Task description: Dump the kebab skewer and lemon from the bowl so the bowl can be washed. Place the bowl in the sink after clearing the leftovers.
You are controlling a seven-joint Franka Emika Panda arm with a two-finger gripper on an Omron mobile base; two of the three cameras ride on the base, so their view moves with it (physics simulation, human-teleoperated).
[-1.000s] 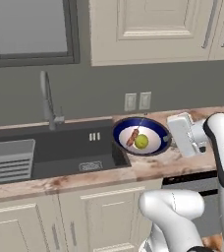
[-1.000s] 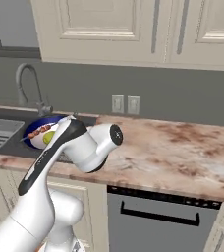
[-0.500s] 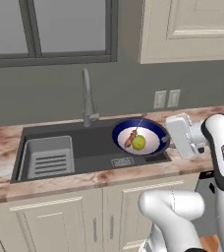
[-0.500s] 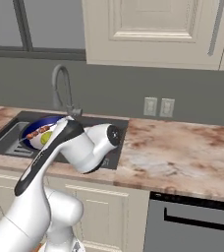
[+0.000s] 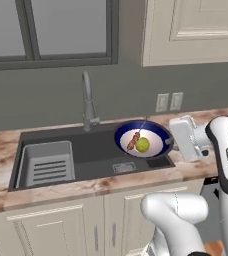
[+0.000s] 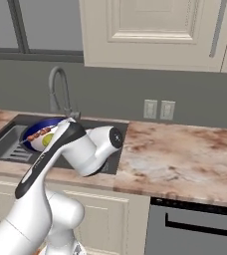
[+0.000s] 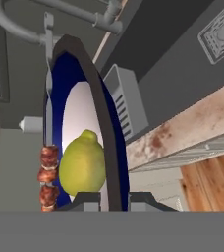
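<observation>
Above the right half of the sink (image 5: 101, 150), the bowl (image 5: 156, 132) is held clear of the basin floor, its white inside facing up and toward the left base camera. The jaws are closed tight on the bowl's rim at its right edge; in the hand view the two dark fingertips (image 7: 87, 201) stand either side of the blue rim (one inside, one outside). The lemon (image 5: 142, 144) lies in the bowl with the kebab skewer (image 5: 134, 140) just beside it, on its left; the stick runs up past the rim. In the right base view the bowl (image 6: 36, 133) shows partly behind the arm, lemon (image 6: 48, 141) and skewer (image 6: 42, 132) inside. A slatted grey rack (image 5: 47, 163) sits in the sink's left half. The faucet (image 5: 88, 102) rises behind the basin. The marbled desk (image 6: 185, 154) extends to the right.
</observation>
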